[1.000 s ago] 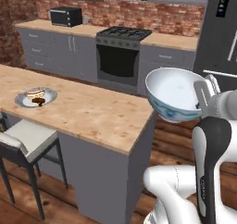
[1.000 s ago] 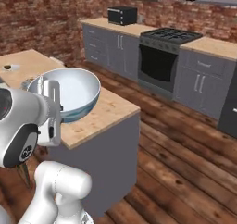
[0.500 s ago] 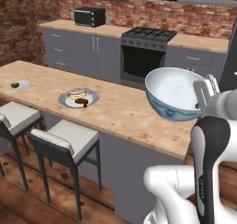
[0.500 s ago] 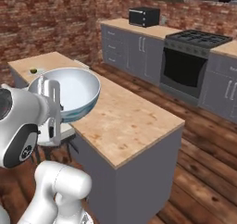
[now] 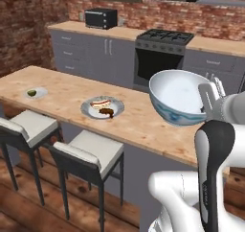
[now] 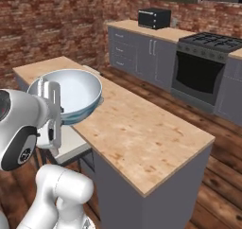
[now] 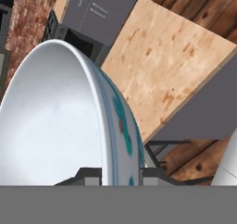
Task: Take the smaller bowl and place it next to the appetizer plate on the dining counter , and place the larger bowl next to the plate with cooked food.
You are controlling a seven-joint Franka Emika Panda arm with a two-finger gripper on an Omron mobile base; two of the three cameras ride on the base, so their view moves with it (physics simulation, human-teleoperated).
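My gripper (image 5: 211, 98) is shut on the rim of the larger bowl (image 5: 179, 97), a deep white bowl with a blue-green pattern, held tilted in the air above the dining counter (image 5: 141, 126). In the right base view the larger bowl (image 6: 66, 95) hangs off the gripper (image 6: 50, 106) over the dining counter's (image 6: 142, 138) near side. The hand view has the bowl's wall (image 7: 55, 121) clamped between the fingertips (image 7: 148, 174). The plate with cooked food (image 5: 102, 106) lies to the bowl's left, and the appetizer plate (image 5: 34, 93) lies farther left. The smaller bowl is out of view.
Two cushioned stools (image 5: 89, 152) (image 5: 24, 125) stand along the counter's near side. Behind the counter run grey cabinets with a stove (image 5: 161, 53) and a microwave (image 5: 100, 18). The counter's end (image 6: 189, 147) drops off to wooden floor.
The base has driven along the counter, so both plates and the stools have slid into the left base view. The bowl stays in my gripper, unchanged in pose.
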